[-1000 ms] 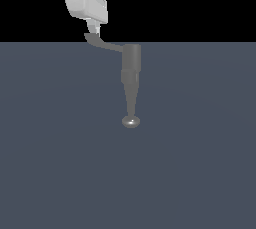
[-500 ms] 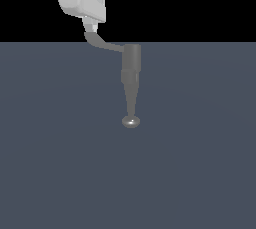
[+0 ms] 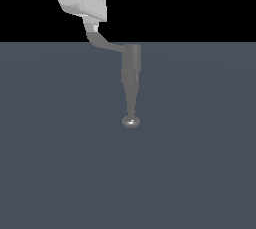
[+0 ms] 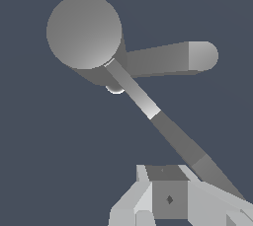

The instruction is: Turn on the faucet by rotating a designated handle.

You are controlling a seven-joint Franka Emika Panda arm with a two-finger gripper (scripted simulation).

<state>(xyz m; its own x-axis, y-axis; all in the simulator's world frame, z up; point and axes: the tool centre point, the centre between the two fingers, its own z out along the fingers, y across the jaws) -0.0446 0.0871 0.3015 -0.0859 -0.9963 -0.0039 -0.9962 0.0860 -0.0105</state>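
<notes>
The grey faucet (image 3: 131, 65) stands mid-scene, its tapering spout running down to a shiny knob (image 3: 131, 121). The thin curved handle (image 3: 102, 43) projects from the cylinder toward the exterior view's left, its tip turned up. My white gripper (image 3: 92, 26) hangs right above that tip, touching it, fingers close together. In the wrist view the cylinder top (image 4: 84, 31), the spout (image 4: 165, 58) and the handle (image 4: 148, 106) show. The handle runs diagonally to my gripper (image 4: 169, 198) and its tip passes beside the fingers, not between them.
A flat dark grey floor (image 3: 200, 173) surrounds the faucet on all sides. Nothing else stands on it. The background above the horizon is black.
My gripper has shifted a little toward the exterior view's left. The handle's tip has swung with it and now points more steeply upward.
</notes>
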